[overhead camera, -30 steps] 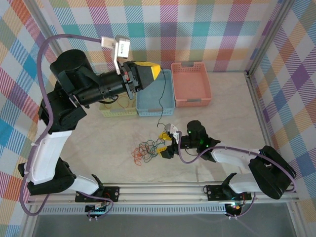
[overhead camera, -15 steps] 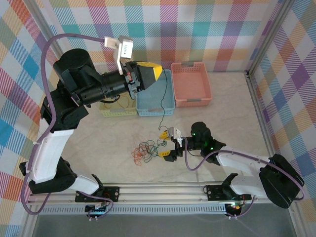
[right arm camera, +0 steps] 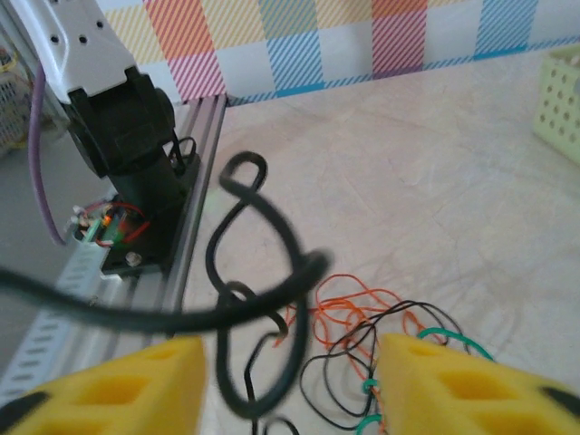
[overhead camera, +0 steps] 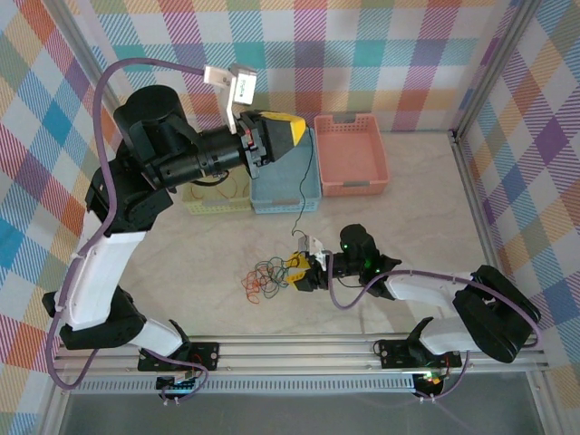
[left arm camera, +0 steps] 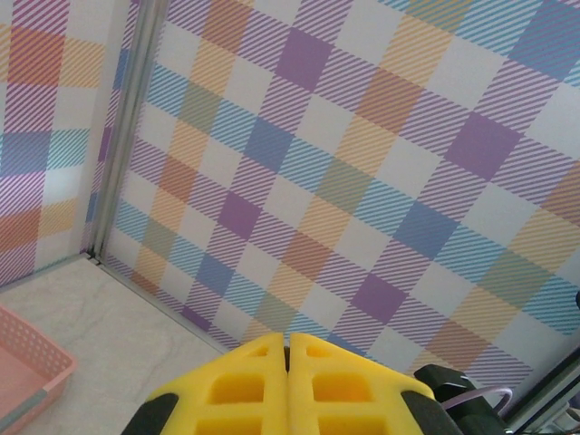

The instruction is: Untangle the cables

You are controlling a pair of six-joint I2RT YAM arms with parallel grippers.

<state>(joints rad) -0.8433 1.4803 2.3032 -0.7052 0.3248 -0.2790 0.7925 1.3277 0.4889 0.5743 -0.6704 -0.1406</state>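
As left hand point(overhead camera: 304, 132) drags cable point(overhead camera: 306, 181), right hand point(overhead camera: 296, 266) narrows.

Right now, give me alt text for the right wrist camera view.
A black cable loops close to the lens between the parted yellow fingertips of the right gripper. Beyond it, a tangle of orange, black and green wires lies on the pale table.

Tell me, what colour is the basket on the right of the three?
Pink, a salmon shade. The basket shows best in the top external view.

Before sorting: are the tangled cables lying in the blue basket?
No, the cables lie tangled on the table, in front of the blue basket.
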